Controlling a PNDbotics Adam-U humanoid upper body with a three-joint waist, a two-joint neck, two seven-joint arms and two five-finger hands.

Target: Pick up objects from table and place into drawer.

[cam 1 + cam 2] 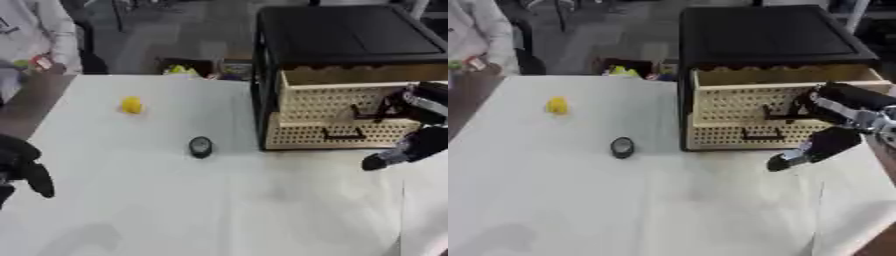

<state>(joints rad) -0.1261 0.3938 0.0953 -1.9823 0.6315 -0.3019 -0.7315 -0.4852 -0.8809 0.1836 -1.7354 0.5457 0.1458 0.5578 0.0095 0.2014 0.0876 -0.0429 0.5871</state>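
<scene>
The top drawer [785, 77] is sitting pulled open on the right, so I think picking comes next: a hand needs to reach left for the small dark round thing [622, 147] or the far yellow toy [556, 105]. The right hand [807, 150] is hanging in front of the drawers, fingers pointing mostly left, holding nothing. The left hand [26, 172] is resting at the near left edge, also holding nothing.

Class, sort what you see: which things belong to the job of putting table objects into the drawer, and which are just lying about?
Belong to the job:
yellow object
dark round object
open top drawer
right hand

Lying about:
clutter beyond the table's far edge
left hand, idle
</scene>
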